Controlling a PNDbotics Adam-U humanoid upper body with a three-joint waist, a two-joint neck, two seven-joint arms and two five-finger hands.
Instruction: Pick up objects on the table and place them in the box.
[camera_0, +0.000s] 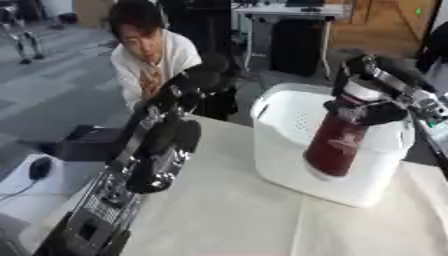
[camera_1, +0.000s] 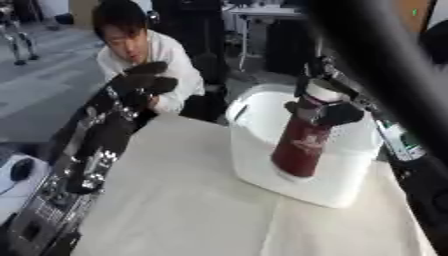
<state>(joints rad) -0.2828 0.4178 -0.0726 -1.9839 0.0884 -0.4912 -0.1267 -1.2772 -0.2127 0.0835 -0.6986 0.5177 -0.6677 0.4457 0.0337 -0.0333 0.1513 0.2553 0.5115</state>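
Left eye view first: the right hand (camera_0: 372, 111) comes in from two o'clock and has its fingers curled round a dark red bottle (camera_0: 337, 142) just under the bottle's white cap (camera_0: 359, 90). The bottle hangs tilted, cap toward one o'clock and base toward seven, in front of the near wall of the white box (camera_0: 289, 150); its lower end overlaps the box's front face, and I cannot tell whether it touches. The box stands on the pale cloth-covered table (camera_0: 219, 215), at about three o'clock from the table's middle. The left arm runs up the picture from seven o'clock, and the left hand (camera_0: 188, 87) sits raised at around eleven o'clock, dark fingers spread open with nothing in them, well apart from the bottle and box.

Right eye view now: same grip, seen more from the side. The right hand (camera_1: 328, 112) clamps the bottle (camera_1: 299, 145) at its neck, the cap (camera_1: 322, 91) poking out above the fingers toward twelve o'clock. The bottle's body lies across the box's (camera_1: 254, 150) open rim and front wall, base low at six o'clock. The left hand (camera_1: 144, 80) shows open at ten o'clock, away from the box. A broad dark blurred shape crosses the upper right corner.
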